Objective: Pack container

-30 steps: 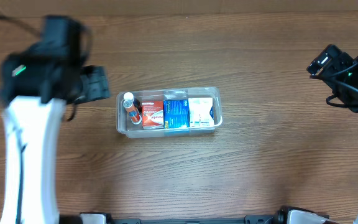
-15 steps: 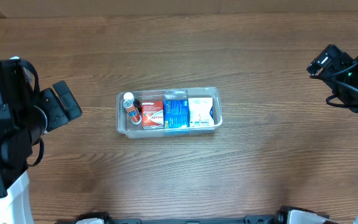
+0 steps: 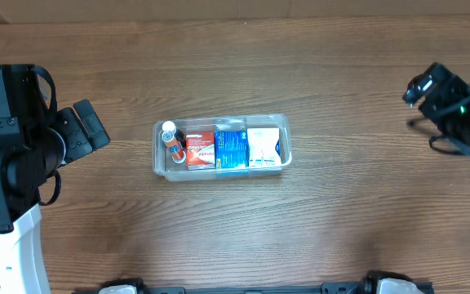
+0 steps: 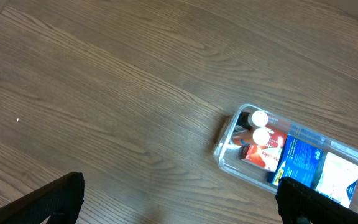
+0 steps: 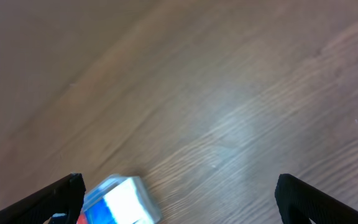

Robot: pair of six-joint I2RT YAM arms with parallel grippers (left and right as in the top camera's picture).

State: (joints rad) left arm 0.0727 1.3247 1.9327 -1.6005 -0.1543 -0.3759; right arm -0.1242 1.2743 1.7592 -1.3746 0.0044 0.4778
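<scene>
The left claw [image 4: 179,188], jaws wide apart and empty, has pulled back from the container's left end toward the edge of the surface [image 3: 235,237]. The right claw [image 5: 179,186], likewise spread and empty, hangs well off to the right. Between them the container [image 3: 161,168] sits mid-surface, holding white-capped bottles [image 3: 170,133], a red box [image 3: 200,149], a blue box [image 3: 231,149] and a white box [image 3: 263,147]. No loose item shows outside it, so packing looks finished.

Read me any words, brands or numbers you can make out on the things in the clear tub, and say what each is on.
No text in the container is legible.
Red box: white lettering, too blurred to read.
Blue box: pale print, too small to read.
White box: faint blue marks, unreadable.
Orange-labelled bottle: nothing readable.
</scene>
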